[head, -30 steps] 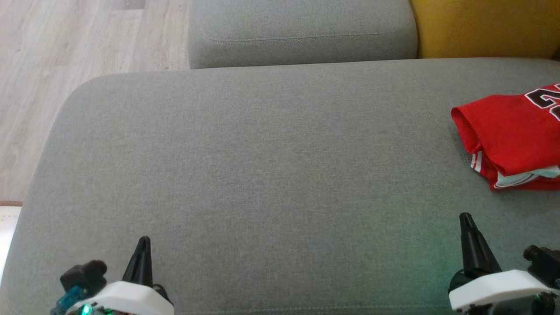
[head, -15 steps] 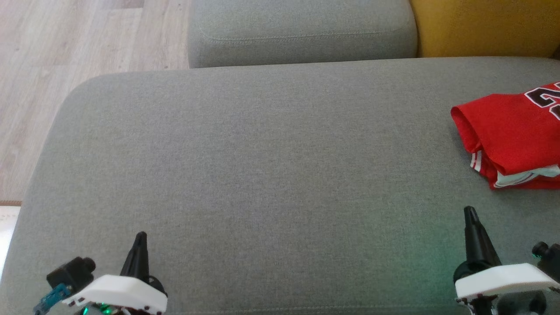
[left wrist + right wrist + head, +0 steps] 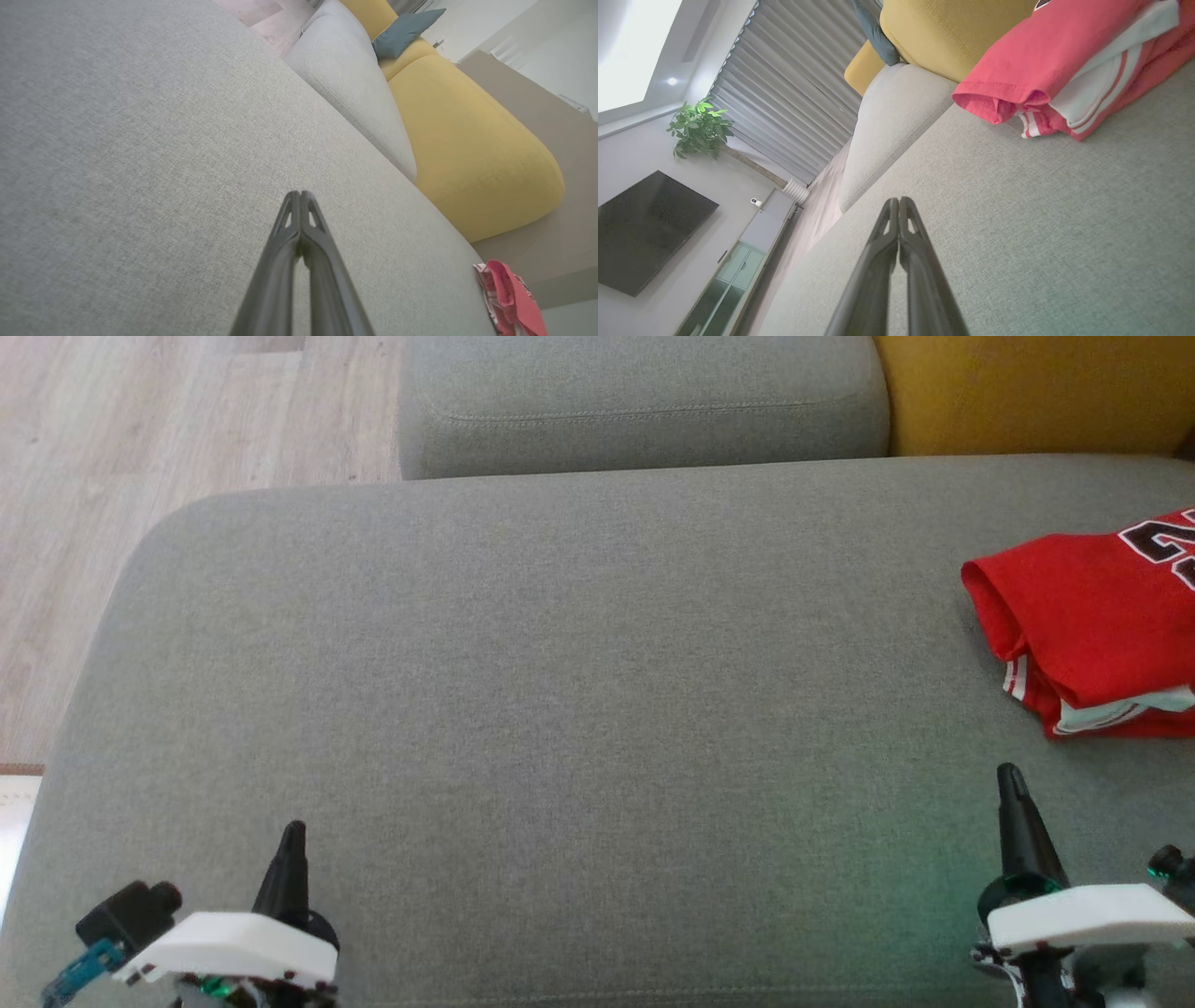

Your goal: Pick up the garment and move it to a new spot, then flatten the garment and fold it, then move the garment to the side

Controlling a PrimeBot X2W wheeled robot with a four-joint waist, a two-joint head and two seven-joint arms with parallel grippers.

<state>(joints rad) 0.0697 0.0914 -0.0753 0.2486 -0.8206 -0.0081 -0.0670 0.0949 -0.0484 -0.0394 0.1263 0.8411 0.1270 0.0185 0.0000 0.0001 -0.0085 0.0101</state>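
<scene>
Both grippers had crept a little up the head view and slightly outward, left one leftward, right one rightward, while the garment (image 3: 1088,616) lay where it had been, at the right edge of the frame.

The red garment sat on the grey seat (image 3: 560,709), in layers with a white-striped hem showing at its lower side. It looked folded, though the frame edge cut off its right part, so how tidy the fold was could not be judged. By that reading the task was at its last step, the garment already set to the side.

To finish well, the arms should stay off the cloth and pull away without brushing the near hem, since a snag would drag the layers open. If the pile needed another shift, a pinch through all layers at the folded left edge would likely hold it together better than a push.

The left gripper (image 3: 292,831) stood at the lower left, fingers pressed together and empty, pointing up the frame over bare seat. The right gripper (image 3: 1008,777) stood at the lower right, likewise closed on nothing, its tip near the garment but apart from it.
</scene>
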